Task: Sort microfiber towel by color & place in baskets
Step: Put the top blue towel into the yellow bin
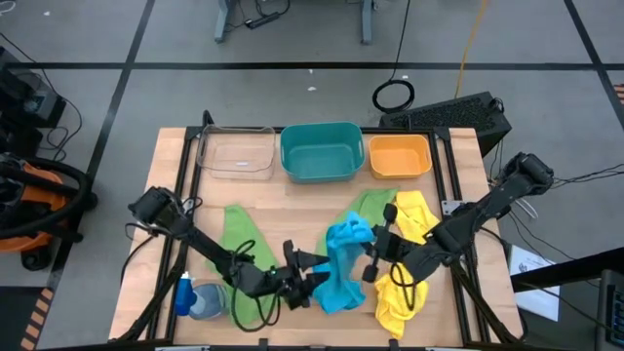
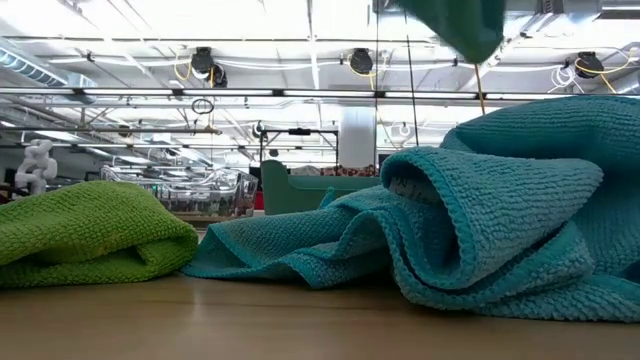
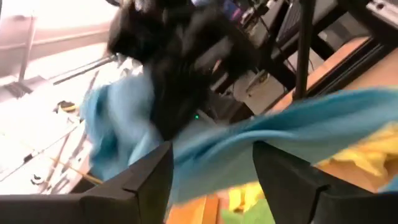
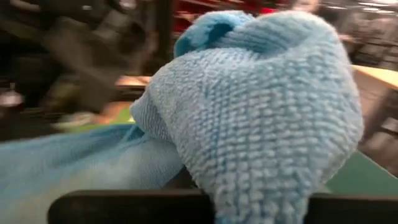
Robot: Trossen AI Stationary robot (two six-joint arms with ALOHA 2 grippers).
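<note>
A blue towel (image 1: 343,265) lies bunched at the table's middle, partly on a green towel (image 1: 405,268). My right gripper (image 1: 370,253) is shut on its raised bunch. My left gripper (image 1: 320,271) comes level from the left with its fingers apart at the towel's left edge; in its wrist view the blue towel (image 3: 298,124) stretches across the gap of my left gripper (image 3: 211,180). Along the far edge stand the clear basket (image 1: 234,153), the teal basket (image 1: 321,151) and the orange basket (image 1: 400,156). One green towel (image 1: 239,239) lies flat at the left, another (image 1: 369,205) near the orange basket. My left gripper has the blue cloth across the gap between its fingers (image 3: 146,180); I cannot tell whether they touch it. My right gripper holds a gathered bunch of the blue towel (image 4: 249,124), several layers thick, coming roughly level from the table's right. The bunch stands raised while the towel's lower part (image 1: 336,292) lies on the table.
A blue bottle (image 1: 185,292) and a pale blue cloth (image 1: 210,304) sit at the near left corner. In the low view the blue towel (image 2: 480,220) fills the right foreground and a green towel (image 2: 90,235) the left.
</note>
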